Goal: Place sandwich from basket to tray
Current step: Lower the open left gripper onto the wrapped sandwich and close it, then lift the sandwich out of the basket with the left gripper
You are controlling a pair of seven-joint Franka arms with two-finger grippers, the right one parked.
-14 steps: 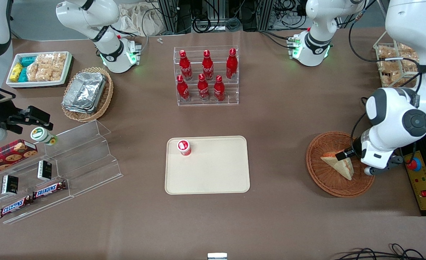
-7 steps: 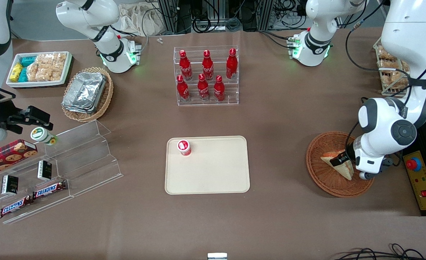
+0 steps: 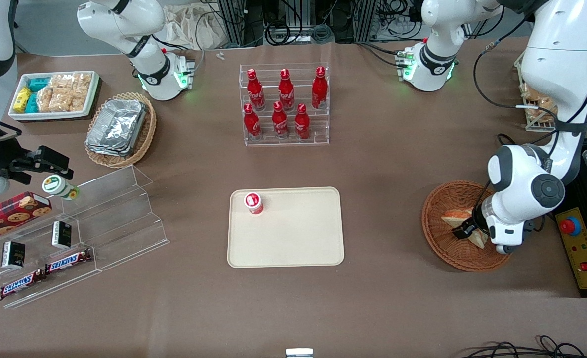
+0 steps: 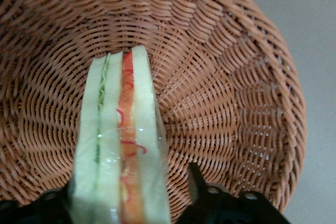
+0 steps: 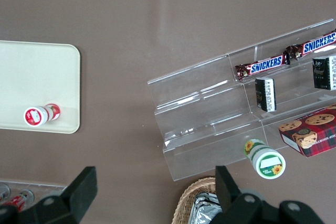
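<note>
1. The gripper [image 4: 128,203] is low inside the basket [image 3: 440,248], and its two dark fingers [image 4: 197,190] stand open, one on each side of the sandwich [image 4: 118,145].
2. In the wrist view the fingers are close to the bread sides, but I cannot tell if they touch them.
3. The sandwich lies in the basket; its layers are white bread, a thin green line, and an orange-red filling.
4. In the front view the arm covers a part of the sandwich [image 3: 455,217]; one tip shows on the side toward the tray [image 3: 293,243] and one corner shows nearer to the camera.
5. The basket stands on the brown table [image 3: 397,164], toward the working arm's end, well apart from the tray.
6. The tray lies in the middle of the table, and one small red-and-white cup [image 3: 254,203] stands on it near a corner.
7. Farther from the camera than the tray is a clear rack [image 3: 323,134] with six red bottles [image 3: 280,119].
8. Toward the parked arm's end are a tan basket [image 3: 146,134] with foil trays [image 3: 117,127], a white tray [image 3: 17,115] of snacks, and a clear stepped stand [image 3: 124,219] with Snickers bars [image 3: 67,260].
9. A cookie box [image 3: 10,214] is on that stand.
</note>
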